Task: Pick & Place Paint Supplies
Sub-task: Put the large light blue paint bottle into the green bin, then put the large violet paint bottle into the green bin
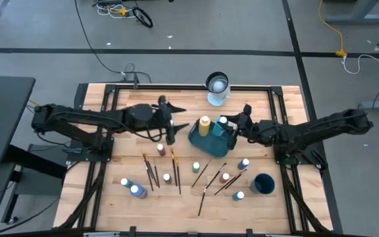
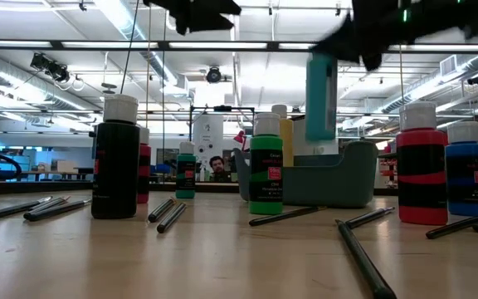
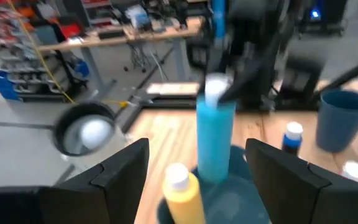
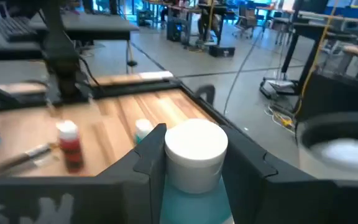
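My right gripper (image 1: 229,124) is shut on a teal paint bottle (image 2: 320,95) with a white cap and holds it over the blue-grey bin (image 1: 210,146). A taller yellow bottle (image 1: 204,124) stands upright inside the bin. My left gripper (image 1: 178,125) hovers open just left of the bin. In its wrist view the teal bottle (image 3: 215,140) and the yellow bottle (image 3: 181,193) show between its fingers. Several small bottles (image 1: 196,167) stand on the table's near half, and thin dark brushes (image 1: 176,171) lie flat among them. My right gripper pinches the teal bottle at its white cap (image 4: 196,146), one finger (image 4: 148,165) on each side. The fingers come slanting down from the table's right. The bottle hangs upright below them, lifted clear, its base (image 2: 320,135) just above the bin's rim (image 2: 347,148).
A pale cup with a dark rim (image 1: 217,85) stands near the far edge behind the bin. A dark blue cup (image 1: 263,183) sits at the near right. Black (image 2: 116,162), green (image 2: 265,166), red (image 2: 421,166) and blue (image 2: 467,174) bottles stand nearer. A person shows far behind the table.
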Motion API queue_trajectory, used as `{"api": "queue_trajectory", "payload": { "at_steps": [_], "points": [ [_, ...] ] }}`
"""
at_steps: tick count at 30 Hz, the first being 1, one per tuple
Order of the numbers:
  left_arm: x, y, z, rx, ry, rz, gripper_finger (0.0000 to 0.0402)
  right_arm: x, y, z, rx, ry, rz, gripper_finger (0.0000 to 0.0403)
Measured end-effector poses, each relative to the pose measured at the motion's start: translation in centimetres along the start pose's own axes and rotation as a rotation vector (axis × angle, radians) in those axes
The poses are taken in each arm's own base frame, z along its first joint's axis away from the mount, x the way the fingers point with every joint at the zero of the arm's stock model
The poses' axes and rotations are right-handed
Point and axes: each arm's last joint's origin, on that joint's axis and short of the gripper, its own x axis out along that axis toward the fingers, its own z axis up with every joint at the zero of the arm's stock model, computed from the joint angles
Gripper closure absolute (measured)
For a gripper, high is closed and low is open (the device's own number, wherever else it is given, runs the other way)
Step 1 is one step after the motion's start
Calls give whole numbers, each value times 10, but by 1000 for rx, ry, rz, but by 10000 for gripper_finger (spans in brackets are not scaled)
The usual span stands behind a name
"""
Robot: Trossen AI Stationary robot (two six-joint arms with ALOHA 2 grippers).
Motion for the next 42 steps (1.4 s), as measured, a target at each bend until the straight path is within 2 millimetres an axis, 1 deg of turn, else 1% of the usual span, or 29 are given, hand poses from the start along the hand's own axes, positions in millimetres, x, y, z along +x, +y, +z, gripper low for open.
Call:
{"api": "queue_trajectory", "payload": {
  "at_steps": [2,5,9,12,15,22,26,29,33,38,42],
  "points": [
    [-8,3,5,-4,-19,3,127,3,-7,-18,38,-29,37,282],
    [-14,5,9,-1,-37,4,127,7,-12,-31,113,-58,75,282],
    [-15,6,10,0,-41,4,127,16,-12,-54,103,54,46,282],
    [-14,5,9,30,-36,7,127,23,-9,-59,128,45,8,282],
    [-14,6,9,45,-31,34,127,28,-8,-72,125,72,-41,282],
    [-14,7,8,77,-20,87,127,39,-5,-82,129,38,-85,282],
    [-14,7,6,85,3,83,127,41,-5,-85,126,42,-85,272],
    [-14,7,4,87,21,81,127,40,-5,-85,109,31,-79,254],
    [-14,7,1,76,55,77,127,39,-5,-81,26,-6,-79,226],
    [-14,6,-3,69,94,71,127,39,-5,-70,-45,-105,-89,200],
    [-15,4,-6,59,115,33,127,36,-7,-49,-76,-249,-114,191]
  ]
}}
